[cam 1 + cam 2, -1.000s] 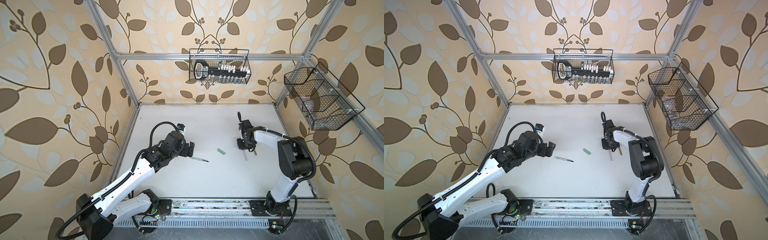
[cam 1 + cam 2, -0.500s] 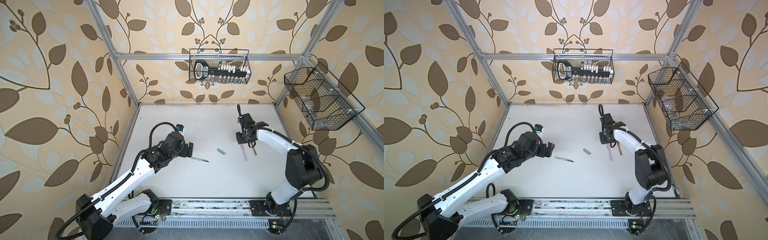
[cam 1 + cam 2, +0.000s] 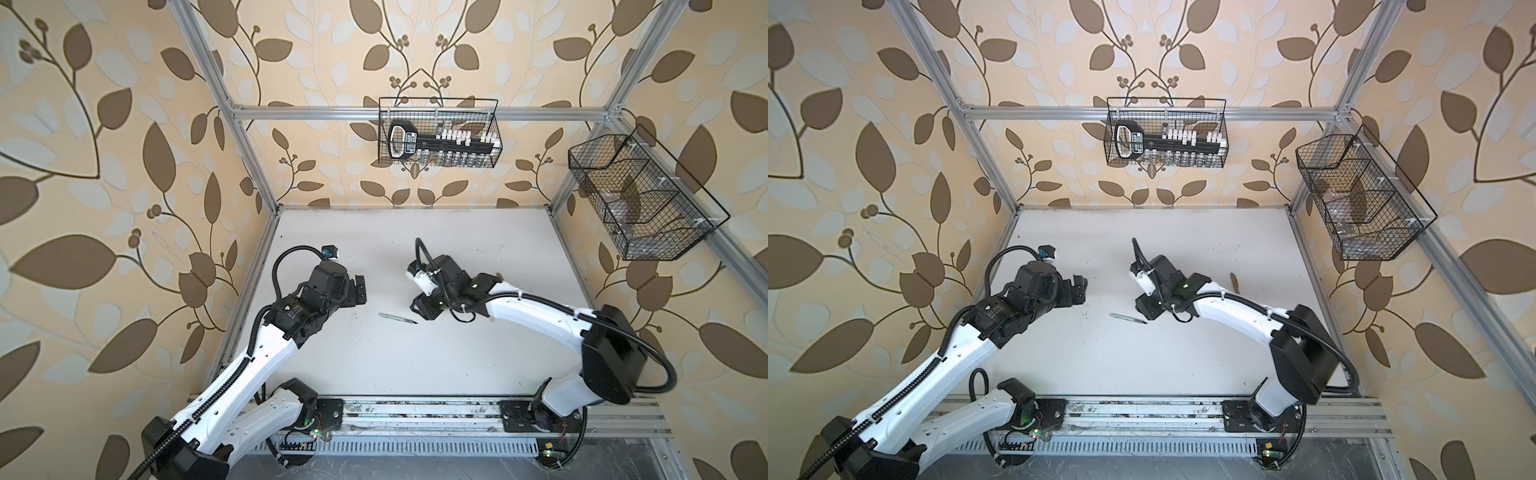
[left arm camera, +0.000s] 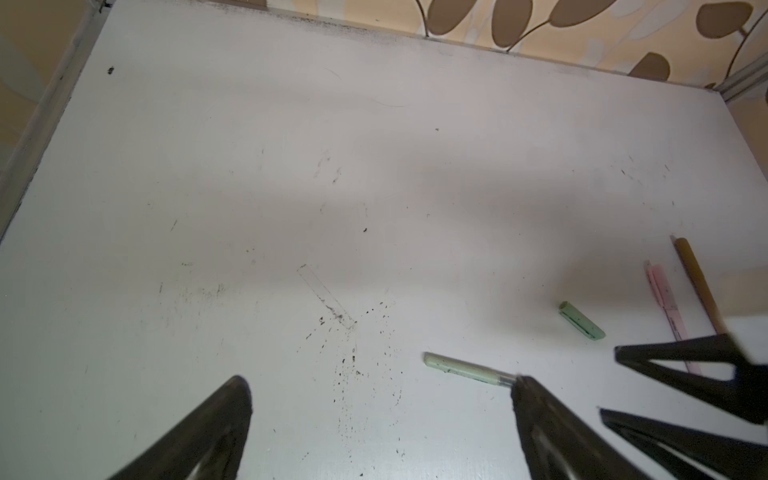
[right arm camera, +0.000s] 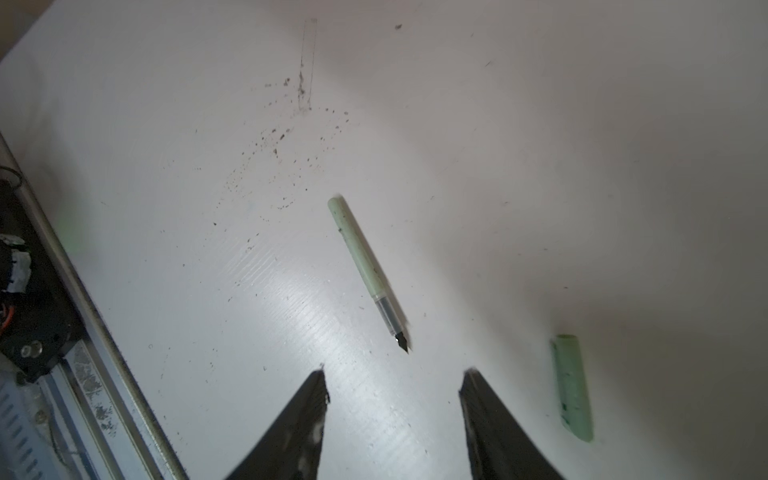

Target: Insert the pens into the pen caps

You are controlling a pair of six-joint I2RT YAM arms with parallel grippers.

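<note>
Right gripper (image 5: pixel 395 374) hangs over the table (image 5: pixel 540 124), jaws apart and empty. The green pen (image 5: pixel 368 266) lies just ahead of it, dark tip toward it, and the green cap (image 5: pixel 573 386) lies off to one side. Left gripper (image 4: pixel 380 382), jaws wide apart and empty, sits farther off. The pink pen (image 4: pixel 665 303) and tan pen (image 4: pixel 698 286) lie behind the right gripper.

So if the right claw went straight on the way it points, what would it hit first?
Probably the green pen, its dark tip nearest the right gripper, though depth is unclear.
</note>
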